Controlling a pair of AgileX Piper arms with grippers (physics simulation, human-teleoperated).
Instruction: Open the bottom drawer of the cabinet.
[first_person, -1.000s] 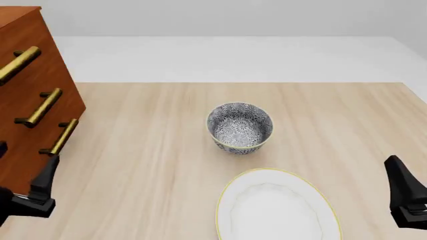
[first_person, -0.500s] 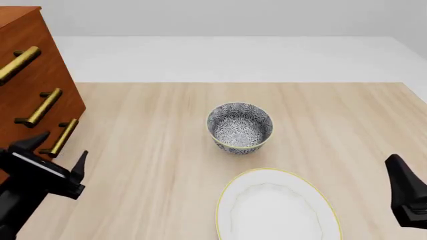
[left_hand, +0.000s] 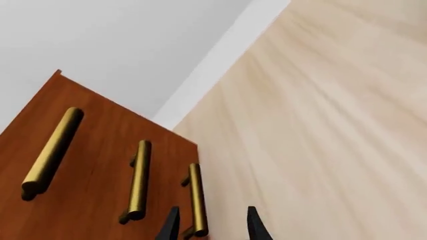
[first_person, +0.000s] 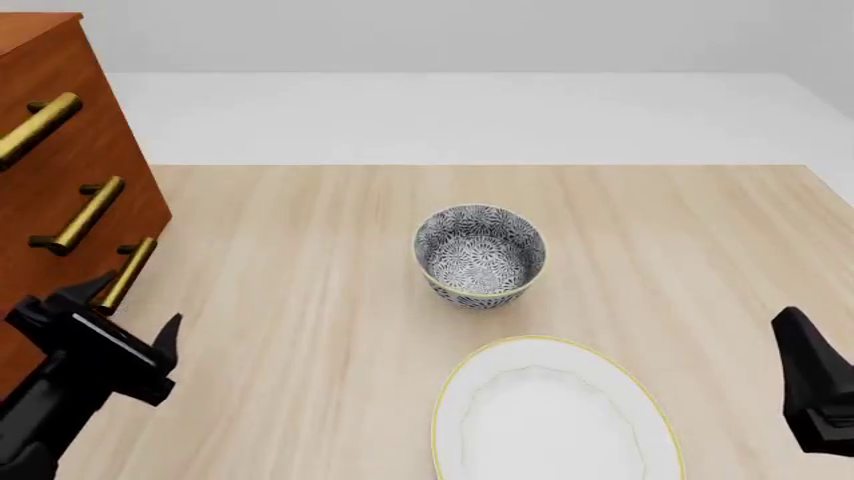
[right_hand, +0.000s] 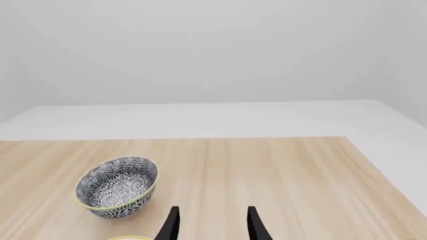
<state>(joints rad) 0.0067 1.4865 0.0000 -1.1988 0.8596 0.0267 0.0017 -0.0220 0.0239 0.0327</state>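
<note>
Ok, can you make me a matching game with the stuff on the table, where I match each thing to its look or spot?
Things:
1. bowl
2. plate
3. cabinet
4. left tool

Descriptions:
A. reddish-brown wood with brass handles
B. white with a thin yellow rim
C. open, close to the lowest handle
D. dark blue and white pattern, middle of the table

Pairs: 1-D, 2-B, 3-A, 4-C
</note>
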